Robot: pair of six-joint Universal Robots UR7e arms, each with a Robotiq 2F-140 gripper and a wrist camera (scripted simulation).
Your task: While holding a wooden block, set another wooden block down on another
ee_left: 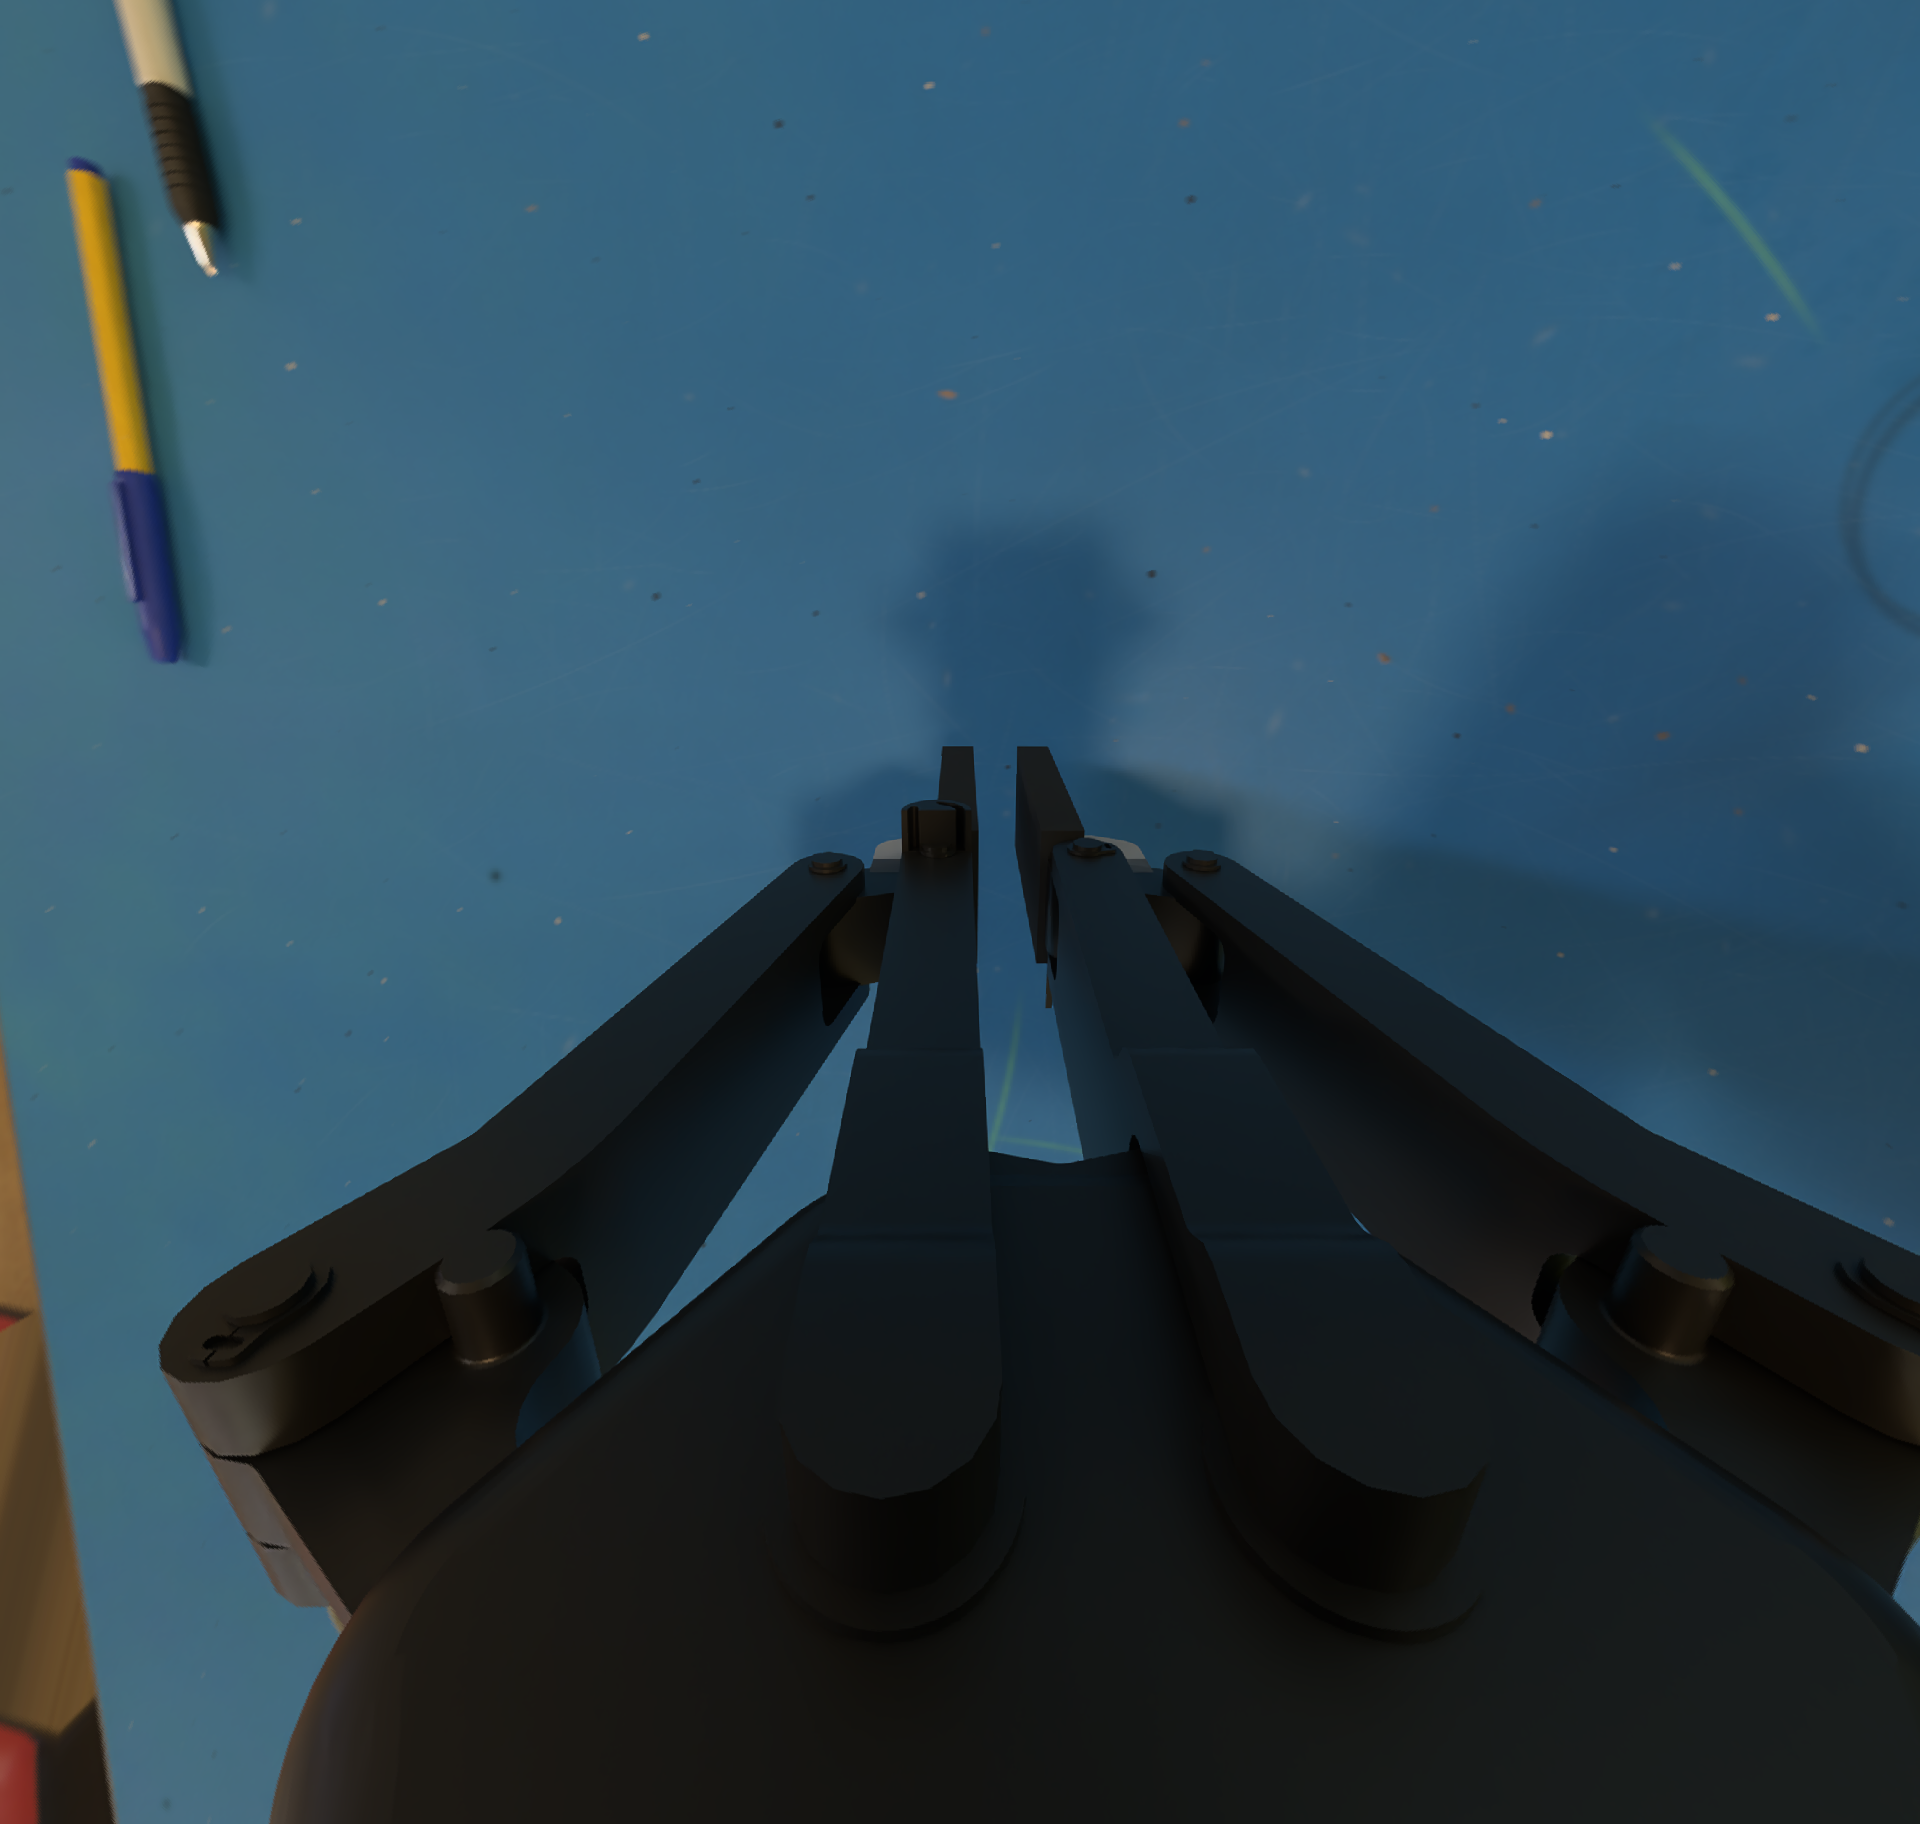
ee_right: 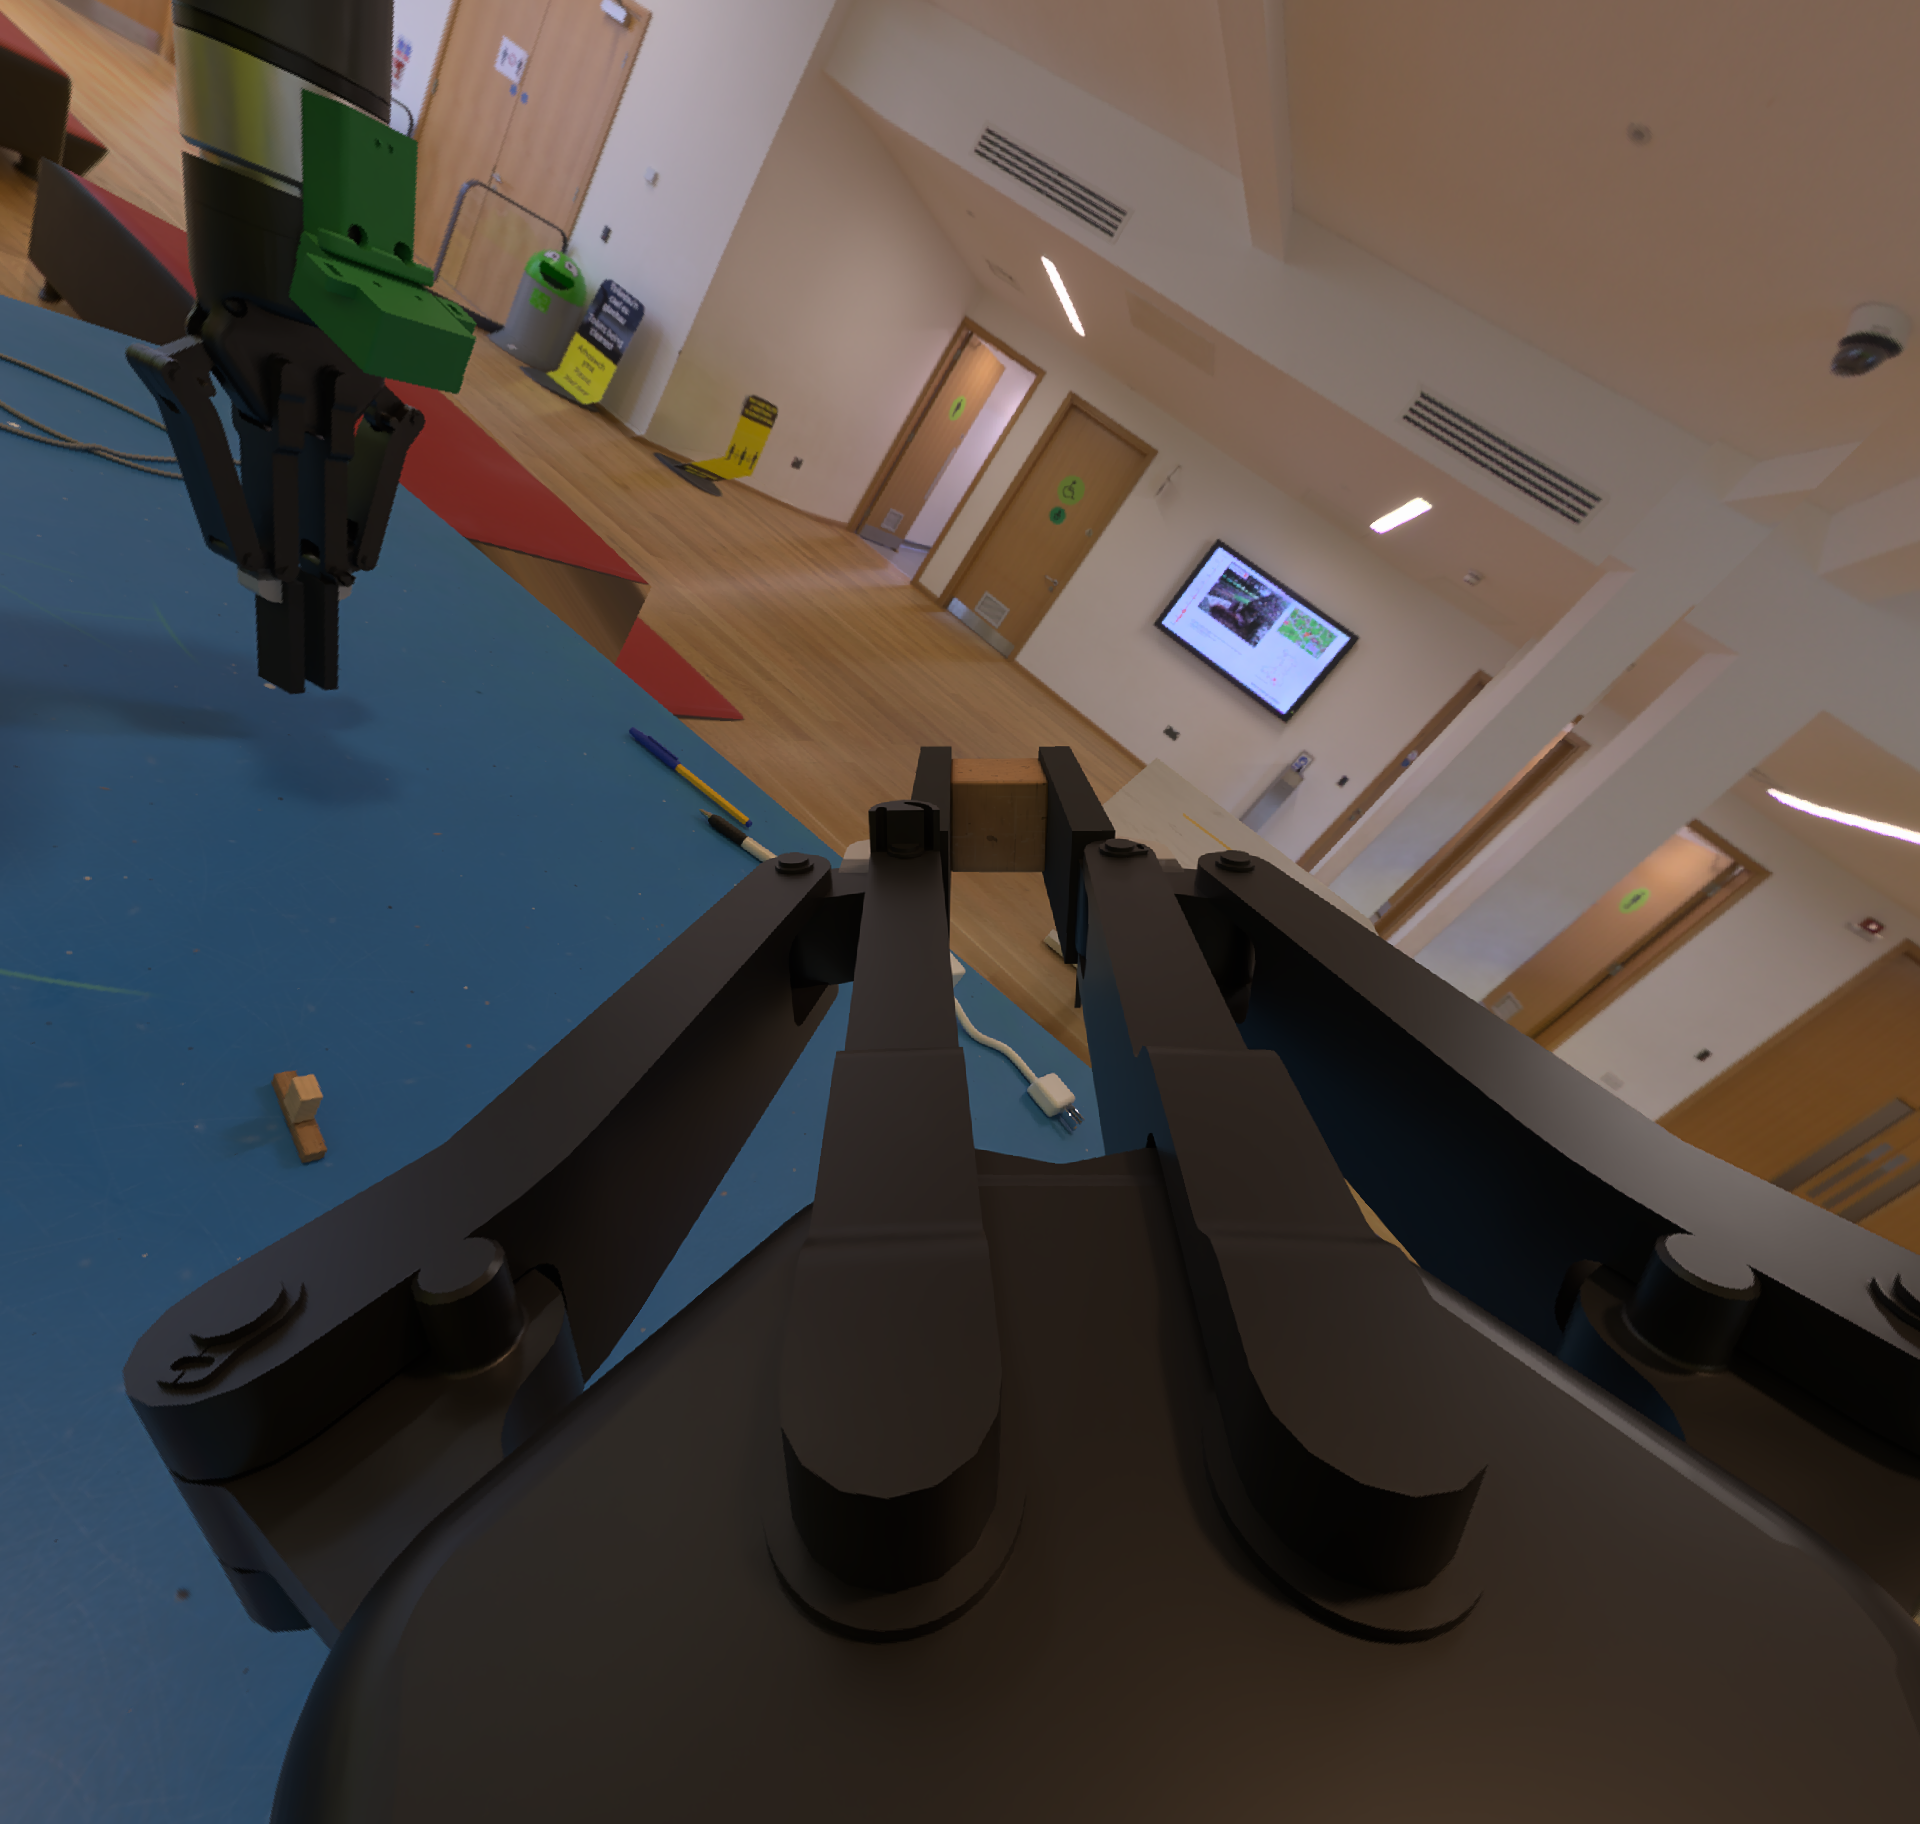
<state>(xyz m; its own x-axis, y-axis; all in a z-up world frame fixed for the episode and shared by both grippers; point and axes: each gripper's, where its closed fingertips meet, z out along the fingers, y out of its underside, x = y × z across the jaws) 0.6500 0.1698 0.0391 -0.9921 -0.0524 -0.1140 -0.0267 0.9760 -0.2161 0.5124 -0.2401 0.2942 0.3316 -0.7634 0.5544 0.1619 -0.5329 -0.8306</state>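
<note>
Bare blue table (ee_left: pixel 727 424) lies below; two pens (ee_left: pixel 125 403) crowd one edge.

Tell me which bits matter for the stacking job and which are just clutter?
Job: held block in right gripper; small block stacked on flat block; left gripper, nearly shut on nothing.

Clutter: yellow pen, white pen, white plug, rope.
</note>
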